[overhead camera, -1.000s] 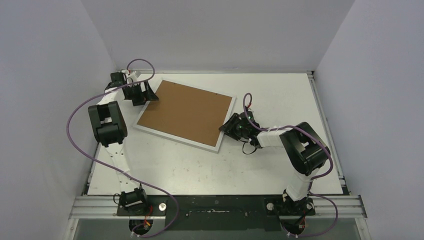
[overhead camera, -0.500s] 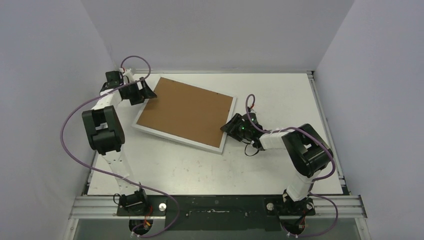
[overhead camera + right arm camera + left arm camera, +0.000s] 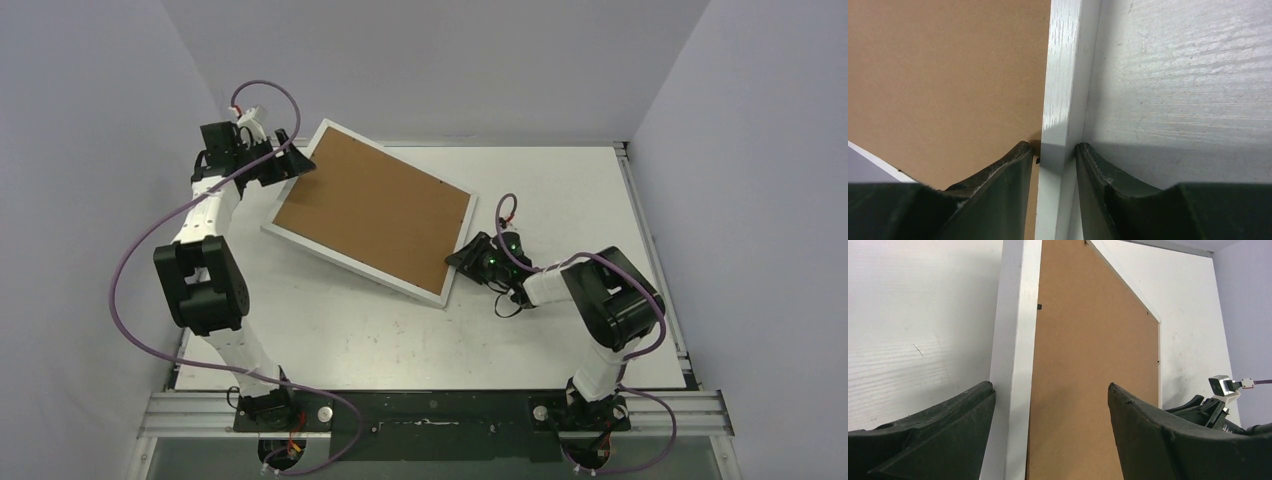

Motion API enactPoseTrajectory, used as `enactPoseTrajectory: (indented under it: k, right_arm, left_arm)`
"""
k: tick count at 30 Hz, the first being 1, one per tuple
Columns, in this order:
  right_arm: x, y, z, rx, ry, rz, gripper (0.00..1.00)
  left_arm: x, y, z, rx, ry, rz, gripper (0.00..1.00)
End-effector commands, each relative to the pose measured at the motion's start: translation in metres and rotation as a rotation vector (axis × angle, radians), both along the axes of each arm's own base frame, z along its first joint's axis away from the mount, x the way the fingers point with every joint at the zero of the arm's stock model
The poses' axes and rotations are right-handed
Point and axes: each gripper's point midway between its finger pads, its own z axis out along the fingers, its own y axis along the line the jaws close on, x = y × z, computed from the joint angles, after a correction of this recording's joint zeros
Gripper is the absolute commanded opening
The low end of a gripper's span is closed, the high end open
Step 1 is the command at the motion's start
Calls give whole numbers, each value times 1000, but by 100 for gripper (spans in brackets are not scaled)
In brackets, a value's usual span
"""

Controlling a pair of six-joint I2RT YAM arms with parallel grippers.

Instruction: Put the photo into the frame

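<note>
Top external: right gripper (image 3: pixel 463 261) pinches the frame (image 3: pixel 370 213); left gripper (image 3: pixel 300 165) straddles its opposite edge, grip unclear. Both should turn it evenly.

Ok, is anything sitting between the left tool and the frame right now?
Nothing visible. The frame, brown back up, has its white edge running between the spread fingers of the left tool, with no other object there. The right tool pinches the edge at the other end.
</note>
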Motion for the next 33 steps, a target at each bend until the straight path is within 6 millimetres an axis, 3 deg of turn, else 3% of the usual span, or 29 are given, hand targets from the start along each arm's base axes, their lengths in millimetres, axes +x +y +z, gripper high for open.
enactPoseTrajectory:
  k: [1,13,22,33]
  right_arm:
    - [-39,13,-38,18,118,122,34]
    - [-43,8,-54,81,148,127,30]
    - [-44,0,-65,86,172,113,30]
    - [-42,-6,-75,93,185,96,35]
  left_arm:
    - [-77,-118,32,-275,165,-319,77]
    - [-98,-161,72,-293,108,-398,76]
    - [-117,-193,73,-329,139,-457,75]
    - [-137,-236,101,-423,174,-519,72]
